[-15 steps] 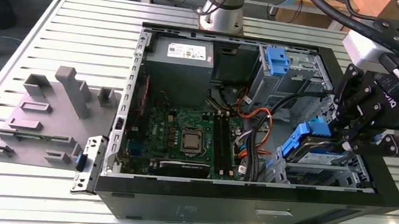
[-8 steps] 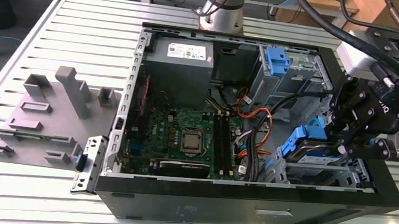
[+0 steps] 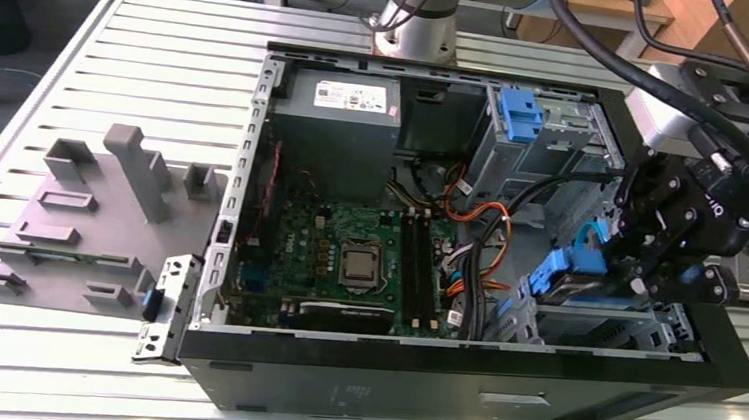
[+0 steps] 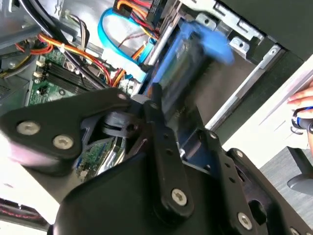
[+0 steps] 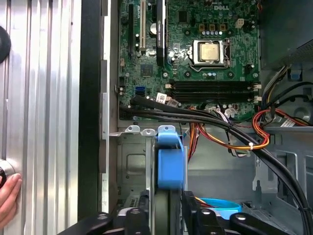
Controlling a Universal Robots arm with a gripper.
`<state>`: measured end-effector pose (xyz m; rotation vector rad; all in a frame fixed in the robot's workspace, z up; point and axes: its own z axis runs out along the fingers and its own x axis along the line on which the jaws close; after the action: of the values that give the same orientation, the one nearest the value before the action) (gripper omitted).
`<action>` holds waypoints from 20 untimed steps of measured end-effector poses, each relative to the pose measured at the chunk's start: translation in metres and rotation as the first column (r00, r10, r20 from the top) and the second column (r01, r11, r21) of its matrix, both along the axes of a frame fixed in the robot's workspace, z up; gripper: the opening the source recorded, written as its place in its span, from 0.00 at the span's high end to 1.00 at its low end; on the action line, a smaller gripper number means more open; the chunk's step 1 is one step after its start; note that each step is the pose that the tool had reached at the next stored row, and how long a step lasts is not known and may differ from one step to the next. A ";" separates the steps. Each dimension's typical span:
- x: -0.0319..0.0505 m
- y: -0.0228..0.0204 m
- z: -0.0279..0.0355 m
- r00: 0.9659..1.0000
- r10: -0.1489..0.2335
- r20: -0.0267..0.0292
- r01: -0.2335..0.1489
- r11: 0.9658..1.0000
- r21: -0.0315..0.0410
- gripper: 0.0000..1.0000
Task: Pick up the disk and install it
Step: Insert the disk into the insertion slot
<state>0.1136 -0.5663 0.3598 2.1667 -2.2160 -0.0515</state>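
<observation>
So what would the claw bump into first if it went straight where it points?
Probably the grey metal drive bay: the claw grips the disk edge-on, aimed into it, though depth is unclear.

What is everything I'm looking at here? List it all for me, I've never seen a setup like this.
table: one, silver slatted metal, under everything
computer case: one, black, open, lying on the table
motherboard: one, green, on the case floor
power supply box: one, grey with a white sticker, inside the case beside the motherboard
drive bay: one, grey with a blue tab, upright inside the case
cables: several, orange, black and blue, between motherboard and bays
fixture: one, grey, on the table at the exterior view's left of the case
disk: one, blue-framed, held on edge over the case
person's hand: one, near the table's edge
gripper: one, black, shut on the disk
robot arm: one, silver, base behind the case
</observation>
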 end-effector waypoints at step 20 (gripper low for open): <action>0.0014 0.0017 -0.0104 1.000 0.024 0.016 -0.024 1.000 0.011 0.58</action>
<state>0.1150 -0.5646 0.3494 2.2069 -2.2027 -0.0468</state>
